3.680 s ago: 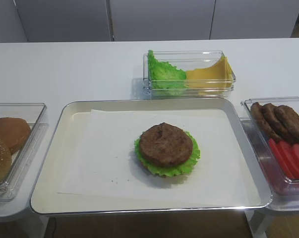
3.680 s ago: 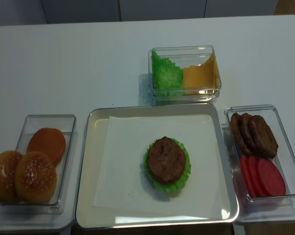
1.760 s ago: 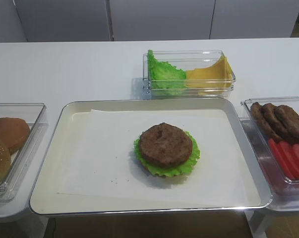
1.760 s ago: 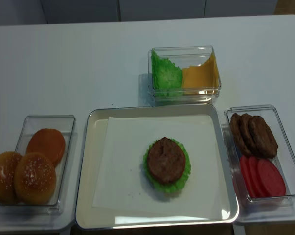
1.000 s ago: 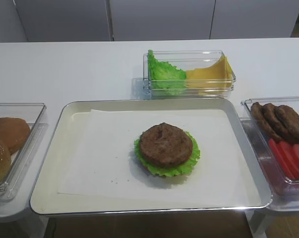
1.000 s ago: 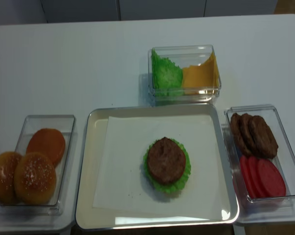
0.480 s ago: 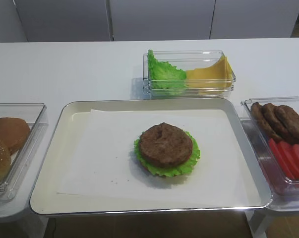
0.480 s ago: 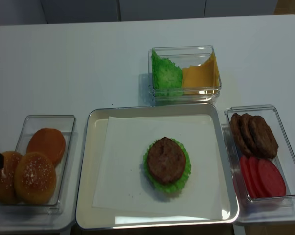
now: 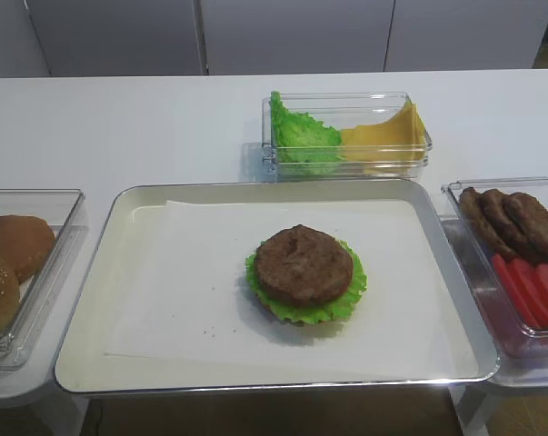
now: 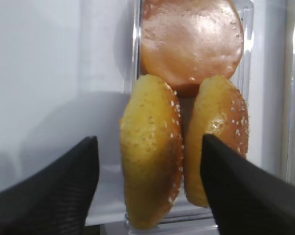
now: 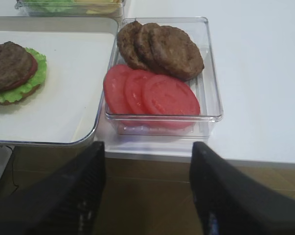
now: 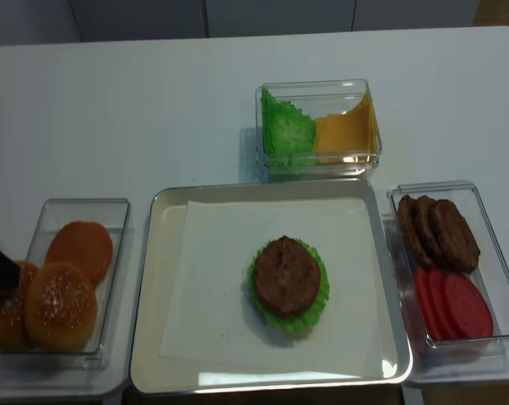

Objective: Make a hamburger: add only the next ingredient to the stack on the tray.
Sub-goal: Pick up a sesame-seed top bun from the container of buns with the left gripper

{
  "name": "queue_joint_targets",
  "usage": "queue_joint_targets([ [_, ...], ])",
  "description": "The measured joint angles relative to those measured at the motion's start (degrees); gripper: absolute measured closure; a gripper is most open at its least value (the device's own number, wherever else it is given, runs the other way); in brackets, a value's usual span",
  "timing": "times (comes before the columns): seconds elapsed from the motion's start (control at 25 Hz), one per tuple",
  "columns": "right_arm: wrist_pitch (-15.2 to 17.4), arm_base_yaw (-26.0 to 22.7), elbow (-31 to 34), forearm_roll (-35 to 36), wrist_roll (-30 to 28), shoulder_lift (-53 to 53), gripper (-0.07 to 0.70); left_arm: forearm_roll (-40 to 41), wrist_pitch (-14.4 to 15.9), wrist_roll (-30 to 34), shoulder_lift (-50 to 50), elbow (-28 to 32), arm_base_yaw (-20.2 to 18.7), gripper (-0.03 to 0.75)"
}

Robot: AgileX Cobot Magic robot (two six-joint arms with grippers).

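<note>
Tray: lettuce-and-patty stack on white paper.
Left box: two sesame bun tops, one smooth bun.
Left gripper: spread apart around a sesame top.
Right gripper: apart, holding nothing.

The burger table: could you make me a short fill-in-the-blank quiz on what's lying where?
1. The meat patty on the tray rests above green ____.
2. Beside the loose patties, the same clear box holds red ____ slices.
3. The left gripper stands open around a ____ bun.
4. The yellow cheese shares its box with ____.

Answers: lettuce; tomato; sesame; lettuce
</note>
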Motion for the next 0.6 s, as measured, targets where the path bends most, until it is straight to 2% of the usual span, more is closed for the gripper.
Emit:
queue_joint_targets([
  [0.28,0.0,0.0,0.0,0.0,0.0,0.0,0.2,-1.8,0.3,0.9,1.2,0.0,3.0,0.26],
  [0.44,0.0,0.0,0.0,0.0,0.0,0.0,0.2,-5.4,1.1,3.3,1.3,0.0,3.1,0.263],
  [0.6,0.0,0.0,0.0,0.0,0.0,0.0,0.2,-5.6,2.0,3.7,1.3,0.0,3.1,0.265],
])
